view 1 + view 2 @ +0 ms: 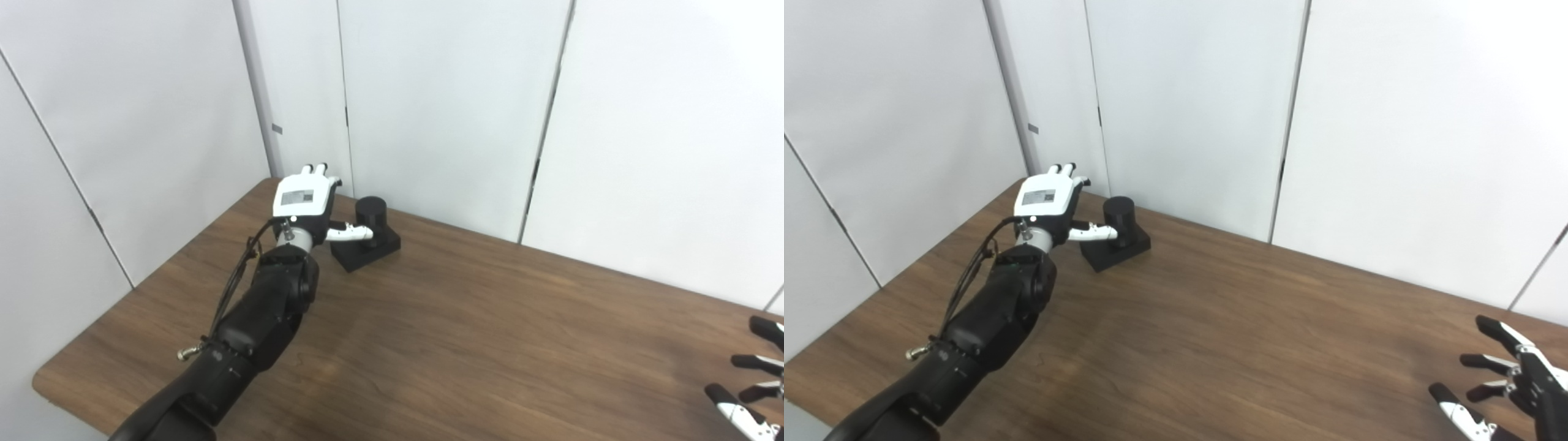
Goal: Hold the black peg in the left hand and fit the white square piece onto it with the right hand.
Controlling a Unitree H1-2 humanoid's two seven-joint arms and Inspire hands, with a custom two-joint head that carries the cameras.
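At the far left corner of the brown wooden surface [465,343], the black peg [371,213] stands upright on its black square base [366,248], close to the white wall panels [441,104]. The left hand [304,201] hovers just left of the peg, back upward, fingers [318,169] extended past the peg's left side and thumb [350,233] reaching toward its front; whether the thumb touches it cannot be told. Well away from the peg, at the near right edge, the right hand [1507,383] hangs with fingers spread wide, holding nothing.
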